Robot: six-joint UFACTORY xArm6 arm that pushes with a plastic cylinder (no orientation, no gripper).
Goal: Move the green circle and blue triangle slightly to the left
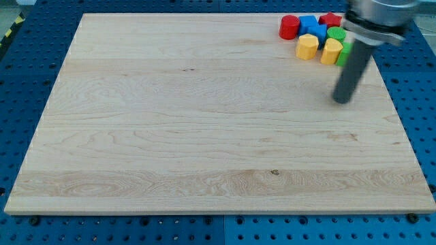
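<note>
The blocks sit in a tight cluster at the board's top right corner. A green block (345, 53), partly hidden behind my rod, lies at the cluster's lower right; its shape is hard to make out. Another green block (336, 33) sits just above it. Two blue blocks (308, 23) (319, 32) touch each other in the cluster's middle; which one is the triangle I cannot tell. My tip (342, 101) moves just over the board below the cluster, a short way under the lower green block and apart from it.
A red round block (289, 27) is at the cluster's left. A red block (332, 18) is at its top. Two yellow blocks (307, 47) (331, 51) form its lower row. The wooden board (204, 122) lies on a blue perforated table (27, 75).
</note>
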